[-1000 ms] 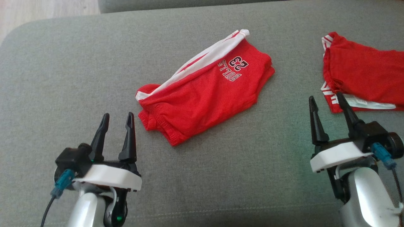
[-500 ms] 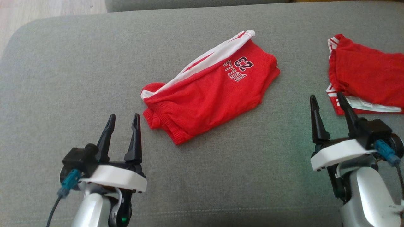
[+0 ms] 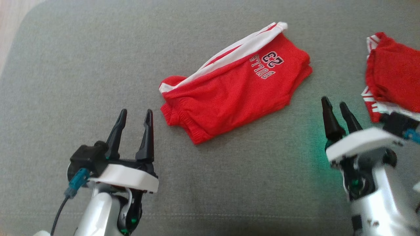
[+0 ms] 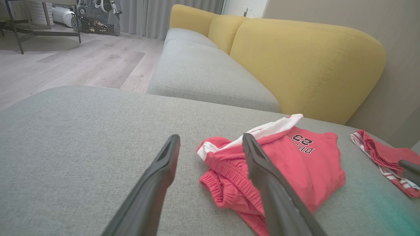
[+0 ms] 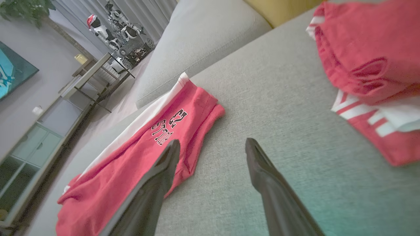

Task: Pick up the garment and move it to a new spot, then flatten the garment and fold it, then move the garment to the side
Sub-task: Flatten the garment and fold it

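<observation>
The two long dark fingers (image 3: 146, 137) of the left gripper (image 3: 136, 112) stand spread with nothing between them. Their tips are near the elastic waistband end of the folded red knit shorts with a white side stripe and a "BULLS 23" print (image 3: 236, 88), which lie just right of them. The right gripper (image 3: 333, 101) is likewise spread and empty. The shorts lie beyond and to the left of its fingers, apart from them, and a crumpled second red garment with white stripes (image 3: 393, 75) lies just right of its tips. Both garments rest on the flat grey woven fabric cushion (image 3: 65, 82), apart from each other with bare fabric between. Nothing lies between either pair of fingertips and the shorts.

In the left wrist view the finger on that view's right overlaps the shorts (image 4: 305, 164) and hides part of the waistband. Beyond the fingers rise a rounded yellow upholstered backrest (image 4: 305, 62) and a pale wood plank floor (image 4: 65, 65). The right wrist view looks along the shorts (image 5: 137, 157) from the printed leg end, its left finger covering part of their edge, with the striped garment (image 5: 361, 65) close on the right. Past the fingertips it takes in a pale low cabinet (image 5: 36, 141) and small robot figures (image 5: 121, 29) by grey curtains.
</observation>
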